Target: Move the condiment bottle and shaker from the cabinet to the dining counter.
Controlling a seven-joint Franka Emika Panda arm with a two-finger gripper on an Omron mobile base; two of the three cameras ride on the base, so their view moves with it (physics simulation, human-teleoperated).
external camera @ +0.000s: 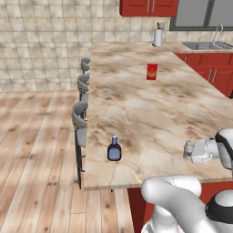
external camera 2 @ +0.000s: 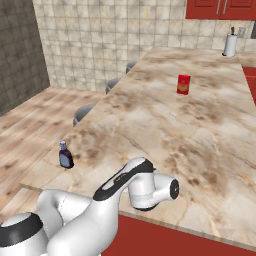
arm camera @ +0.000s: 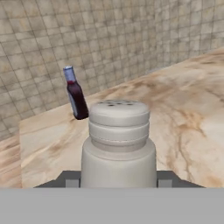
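We're at the near end of the dining counter (external camera: pixel 150 113), a long beige-brown marble top with red sides. The gripper (external camera: pixel 193 151) sits low over the near right part of the top, jaws closed on the shaker (external camera: pixel 188 149). In the hand view the shaker (arm camera: pixel 118 144) sits dead centre between the jaws, upright, ridged body and perforated rounded top toward us. We can't tell whether its base is touching the marble.

The condiment bottle (external camera: pixel 114 149) stands upright on the counter near the stool-side edge, well apart from the shaker. Dark body, pale cap. The right base view has it (external camera 2: pixel 65 156) at the near left corner of the top; the hand view has it (arm camera: pixel 75 93) tilted behind the shaker, which is just camera roll.

The right base view has the hand in plain view, but its own body hides what it holds, so we get no shaker there; the left base view gives the side-on look at it.

Further along the top: a small red box (external camera: pixel 152 71), upright, mid-counter. At the far end, a white paper-towel roll (external camera: pixel 157 37).

Grey stools (external camera: pixel 80 119) line the counter's left side over wood plank floor (external camera: pixel 36 154). Beige tiled wall (external camera: pixel 50 41) behind. Far right in the left base view: sink (external camera: pixel 207 45) with faucet and red base cabinets (external camera: pixel 214 75). Red wall cabinet (external camera: pixel 148 7) at the top edge.
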